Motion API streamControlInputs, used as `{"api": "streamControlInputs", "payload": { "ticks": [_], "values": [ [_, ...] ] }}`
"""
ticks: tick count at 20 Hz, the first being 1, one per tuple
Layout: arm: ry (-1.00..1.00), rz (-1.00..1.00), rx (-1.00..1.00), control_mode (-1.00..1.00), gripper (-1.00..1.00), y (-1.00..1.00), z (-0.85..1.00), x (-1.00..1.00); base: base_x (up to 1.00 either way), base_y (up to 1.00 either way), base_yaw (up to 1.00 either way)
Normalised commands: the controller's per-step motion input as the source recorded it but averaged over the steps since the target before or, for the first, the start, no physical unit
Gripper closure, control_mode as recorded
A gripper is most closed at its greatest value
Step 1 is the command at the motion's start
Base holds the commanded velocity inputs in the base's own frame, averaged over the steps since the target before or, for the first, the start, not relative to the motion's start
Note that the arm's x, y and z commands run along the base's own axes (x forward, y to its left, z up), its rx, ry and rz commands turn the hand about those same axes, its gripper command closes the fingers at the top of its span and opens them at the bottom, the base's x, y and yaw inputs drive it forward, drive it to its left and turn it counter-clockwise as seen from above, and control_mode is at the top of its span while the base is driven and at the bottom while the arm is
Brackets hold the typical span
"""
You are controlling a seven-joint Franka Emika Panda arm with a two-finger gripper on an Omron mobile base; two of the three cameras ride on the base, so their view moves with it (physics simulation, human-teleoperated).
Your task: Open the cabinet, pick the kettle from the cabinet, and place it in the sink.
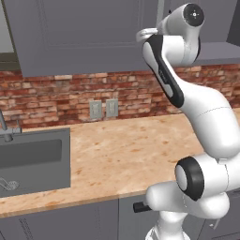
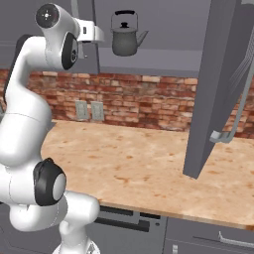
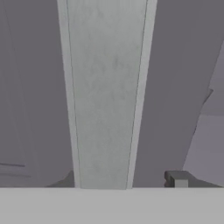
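Arm (image 1: 206, 117) raised high, hand (image 2: 92, 33) up, jaws unclear.

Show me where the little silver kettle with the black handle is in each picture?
Left base view: the kettle cannot be made out; the white arm stands before that part of the cabinet.
Right base view: the small grey-silver kettle with the black arched handle sits top centre, on the shelf of the open dark grey wall cabinet.
Hand view: no kettle to be made out.
Shared landmark: the red brick wall.
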Motion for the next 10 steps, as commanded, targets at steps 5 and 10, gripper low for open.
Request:
{"api": "streamControlInputs", "payload": {
  "ticks": [5, 10],
  "values": [
    [0.00, -0.02, -0.01, -1.00, 1.00, 0.28, 0.00, 0.41, 0.00, 0.00, 0.00],
    [0.02, -0.04, 0.00, -1.00, 1.00, 0.32, 0.00, 0.27, 0.00, 0.00, 0.00]
  ]
}}
